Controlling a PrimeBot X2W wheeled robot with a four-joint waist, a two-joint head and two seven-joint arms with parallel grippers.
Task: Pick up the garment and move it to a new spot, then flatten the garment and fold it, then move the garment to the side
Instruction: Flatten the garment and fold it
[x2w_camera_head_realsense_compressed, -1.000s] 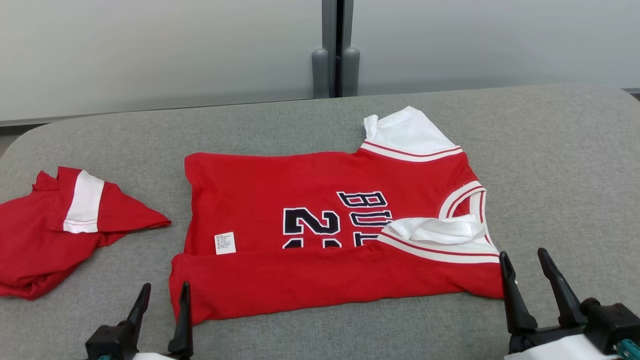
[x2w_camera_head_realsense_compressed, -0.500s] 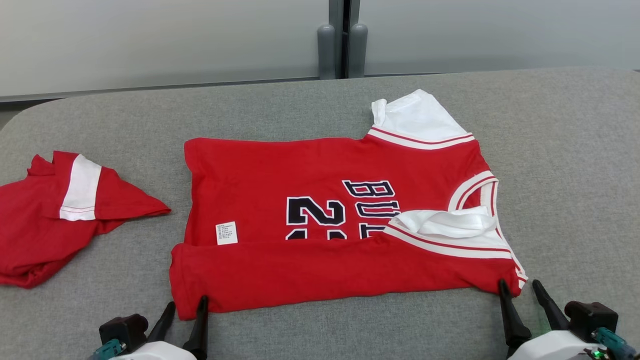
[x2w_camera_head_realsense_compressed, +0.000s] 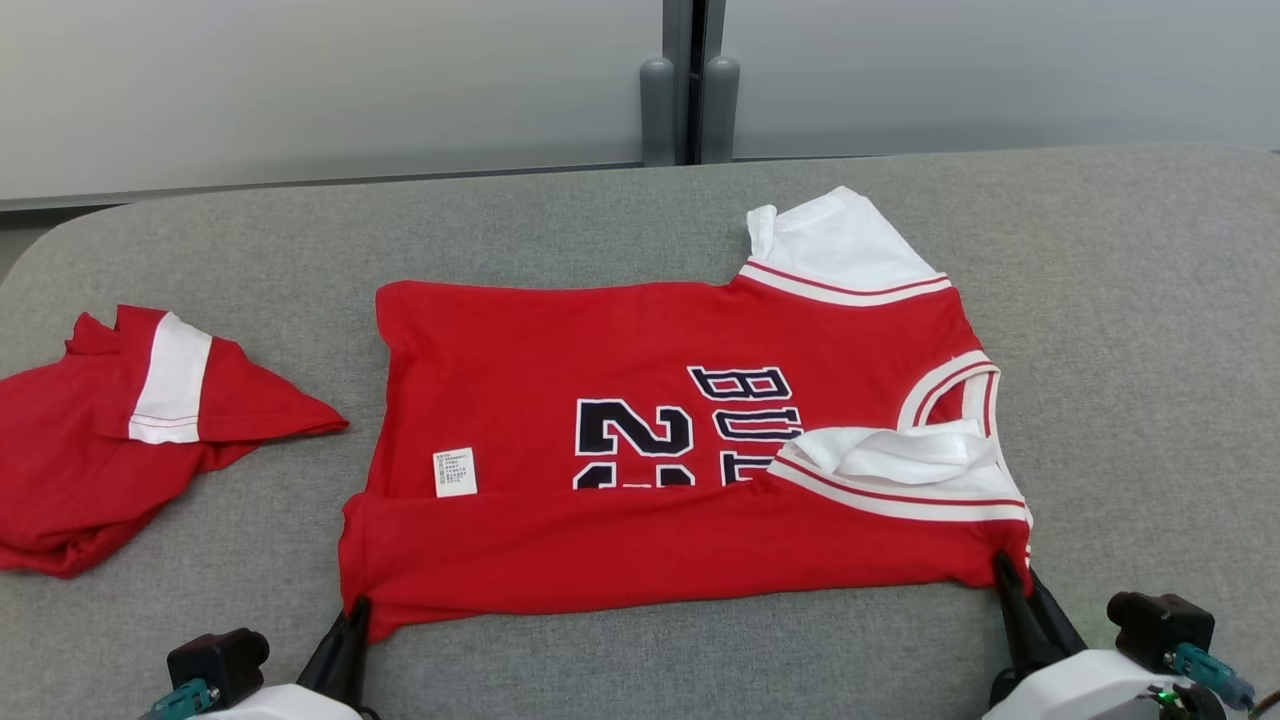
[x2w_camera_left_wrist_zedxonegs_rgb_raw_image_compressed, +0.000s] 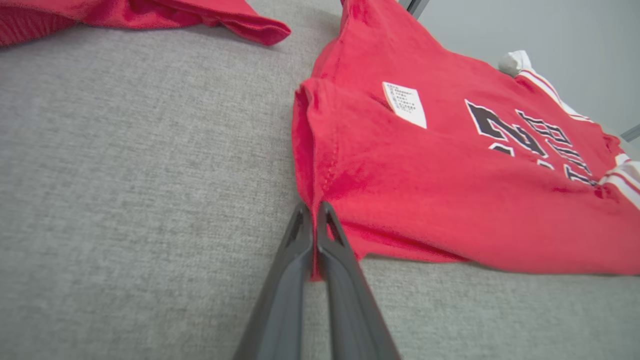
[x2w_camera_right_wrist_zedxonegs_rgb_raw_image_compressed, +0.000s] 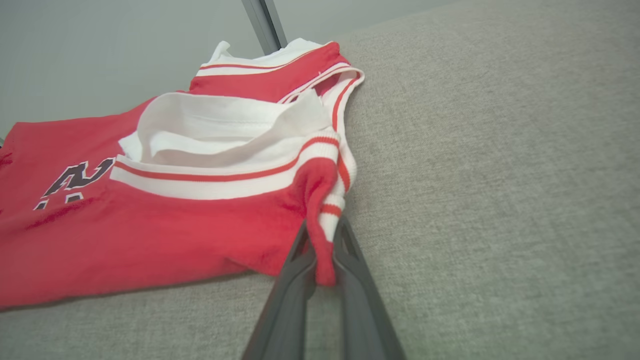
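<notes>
Fold step: my left gripper (x2w_camera_left_wrist_zedxonegs_rgb_raw_image_compressed: 314, 210) and right gripper (x2w_camera_right_wrist_zedxonegs_rgb_raw_image_compressed: 324, 227) clamp the garment (x2w_camera_head_realsense_compressed: 640, 400) at its near corners.
Next, probably: lift both evenly, fold forward.

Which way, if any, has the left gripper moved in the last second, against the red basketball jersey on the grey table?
Yes. The left gripper, open astride the near corner of the red basketball jersey before, has come down and shut on it.

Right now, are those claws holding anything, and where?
Yes: the red jersey. The left gripper pinches its near hem corner; the right gripper pinches its near shoulder-end corner.
</notes>
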